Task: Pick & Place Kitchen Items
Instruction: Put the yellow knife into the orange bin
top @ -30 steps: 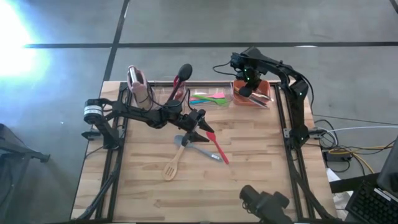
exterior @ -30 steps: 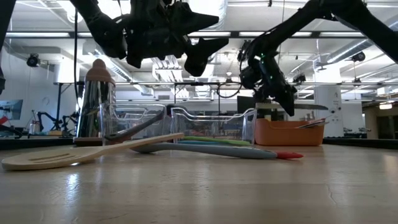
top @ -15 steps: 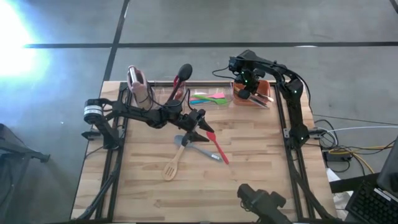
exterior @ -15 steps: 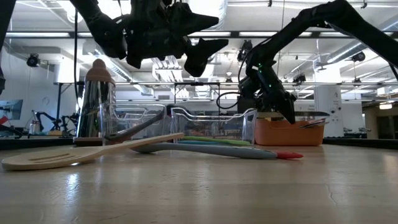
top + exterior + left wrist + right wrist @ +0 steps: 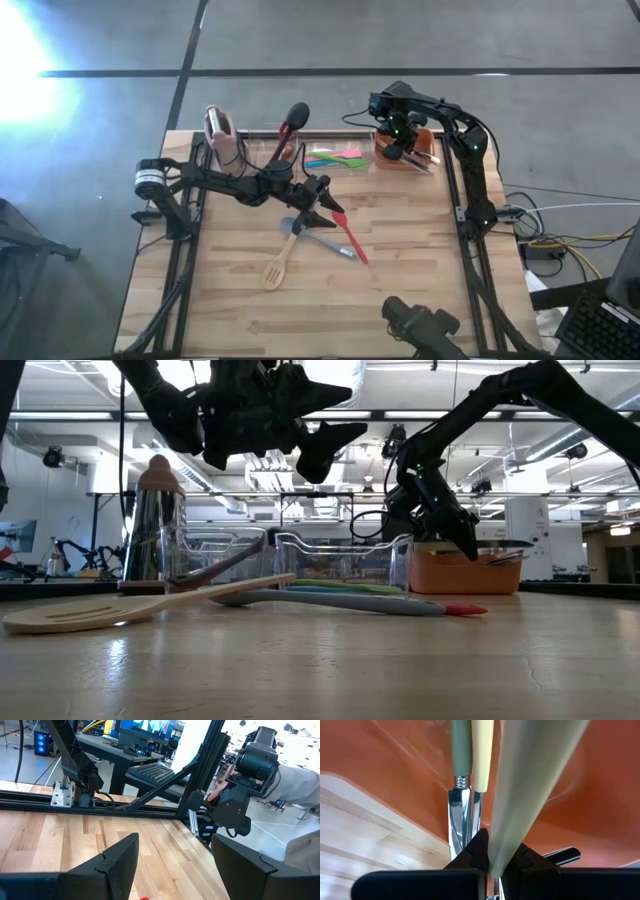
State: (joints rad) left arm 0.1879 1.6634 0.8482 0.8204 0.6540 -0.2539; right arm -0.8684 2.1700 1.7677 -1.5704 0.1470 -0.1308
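Over the red-orange bin [image 5: 418, 152] our right end effector [image 5: 492, 851] clamps a pale-handled knife [image 5: 530, 785]; released crooked, it may catch the rim and tip onto the tabletop [image 5: 420, 260]. Our left end effector [image 5: 172, 865] hangs spread apart, well away.

table [image 5: 400, 290]: pale planked wood | bin [image 5: 395, 750]: glossy orange plastic

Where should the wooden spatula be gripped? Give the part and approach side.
Its bare handle just above the slotted head, from straight above with the left pincer: the wooden spatula lies flat, and its far end meets the other utensils.
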